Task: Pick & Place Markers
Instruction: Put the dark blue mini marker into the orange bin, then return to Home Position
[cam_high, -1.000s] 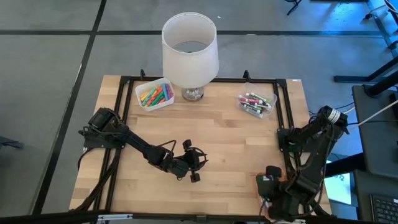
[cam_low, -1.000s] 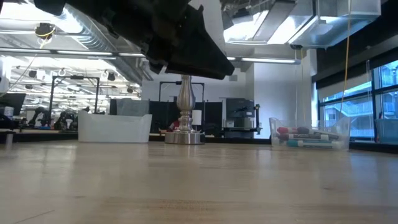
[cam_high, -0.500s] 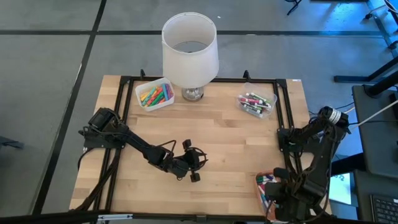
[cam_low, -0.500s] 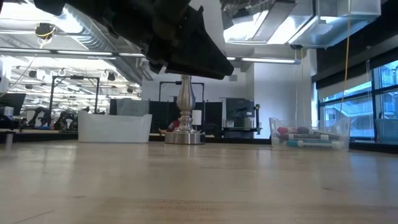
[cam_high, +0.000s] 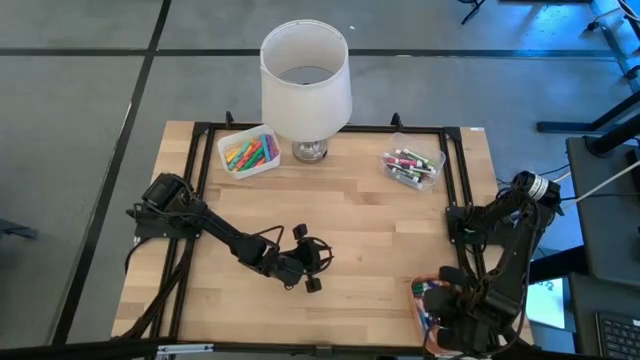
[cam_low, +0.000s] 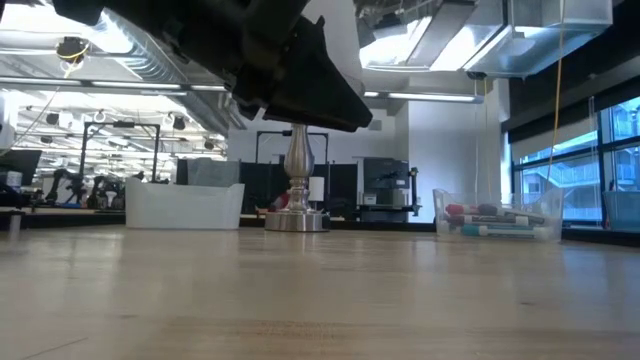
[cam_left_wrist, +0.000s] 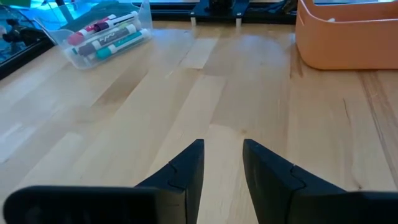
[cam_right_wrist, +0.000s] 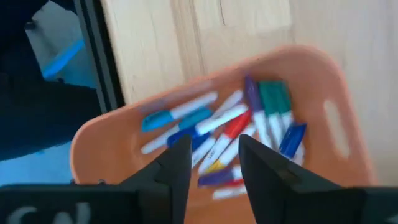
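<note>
Right gripper (cam_right_wrist: 214, 149) above the orange tray (cam_right_wrist: 336, 81) at the table's near right corner, fingers parted, nothing between them. Markers (cam_right_wrist: 230, 130) heaped loose and crossed in that tray; more markers (cam_high: 250, 153) in the white tray (cam_high: 222, 150) and in the clear bin (cam_high: 435, 160) at the far edge, either side of the lamp (cam_high: 305, 80). Left gripper (cam_left_wrist: 222, 149) hovering over bare wood mid-table, released, empty. Judged step: pick from, or release into, the orange tray; cannot tell which. For a pick: select one marker lying on top and apart from its neighbours; align the fingers across its barrel, not along it; descend straight, clear of the tray wall; close at mid-length to prevent pivoting; lift vertically before travelling. Avoid clamping two crossed markers at once. Hard to make out: right wrist view smeared, so caps and barrels not separable and count unclear. High view: most of the orange tray covered by the right arm. Low view: blocked above by a dark arm; orange tray out of sight there.
</note>
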